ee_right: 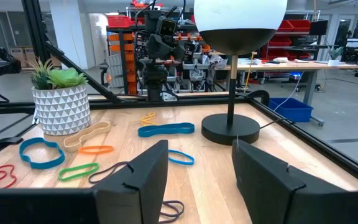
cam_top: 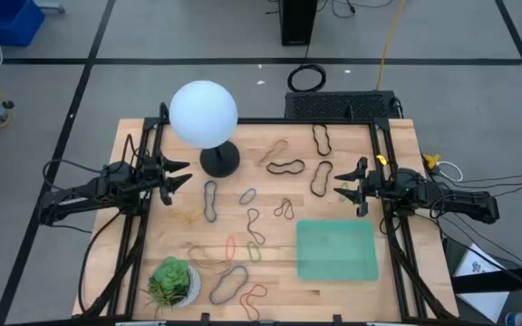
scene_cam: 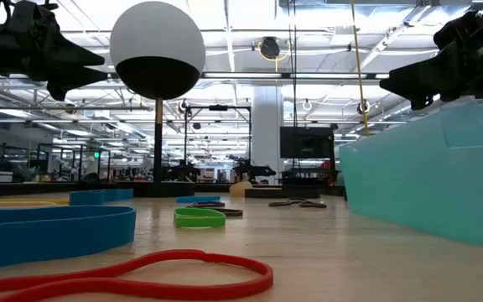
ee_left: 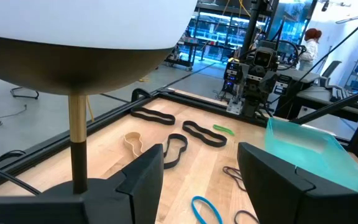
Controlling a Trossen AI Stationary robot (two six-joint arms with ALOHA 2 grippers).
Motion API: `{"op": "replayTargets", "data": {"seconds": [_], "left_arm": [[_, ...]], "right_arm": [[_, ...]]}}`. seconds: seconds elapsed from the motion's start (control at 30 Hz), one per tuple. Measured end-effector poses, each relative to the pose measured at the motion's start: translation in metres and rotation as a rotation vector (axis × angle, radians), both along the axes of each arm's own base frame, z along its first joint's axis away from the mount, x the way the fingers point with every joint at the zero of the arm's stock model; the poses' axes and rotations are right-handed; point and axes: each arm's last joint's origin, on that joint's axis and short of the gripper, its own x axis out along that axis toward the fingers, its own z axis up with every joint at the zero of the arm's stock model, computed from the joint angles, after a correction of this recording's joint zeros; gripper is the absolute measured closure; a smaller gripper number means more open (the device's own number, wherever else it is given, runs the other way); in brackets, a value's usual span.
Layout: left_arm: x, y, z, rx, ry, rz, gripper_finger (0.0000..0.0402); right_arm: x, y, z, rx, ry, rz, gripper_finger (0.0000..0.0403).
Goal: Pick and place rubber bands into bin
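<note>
Rubber bands lie scattered flat on the wooden table: a black loop (cam_top: 210,201), black ones at the far side (cam_top: 286,167), a tan one (cam_top: 275,152) and an orange one (cam_top: 259,294) near the front. The mint-green bin (cam_top: 335,251) rests on its base at the near right, with nothing in it. My left gripper (cam_top: 181,174) hovers open at the table's left, pointing level toward the middle. My right gripper (cam_top: 341,185) hovers open at the right, above the bin's far edge, facing the left one. In the wrist views, both the left gripper (ee_left: 201,180) and the right gripper (ee_right: 197,180) have nothing between their fingers.
A lamp with a white globe (cam_top: 204,113) and a black round base (cam_top: 219,161) stands just beyond my left gripper. A white pot with a green succulent (cam_top: 172,282) stands at the near left corner. Black frame rails (cam_top: 390,226) run along both table sides.
</note>
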Motion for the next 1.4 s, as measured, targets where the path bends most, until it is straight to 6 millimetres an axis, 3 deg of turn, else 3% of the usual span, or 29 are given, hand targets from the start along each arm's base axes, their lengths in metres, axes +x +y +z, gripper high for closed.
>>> {"op": "replayTargets", "data": {"seconds": [1.4], "left_arm": [[-0.0003, 0.0009, 0.0002, -0.001, -0.003, 0.033, 0.0190]], "right_arm": [[0.0000, 0.0000, -0.0005, 0.000, 0.004, 0.000, 0.0229]]}}
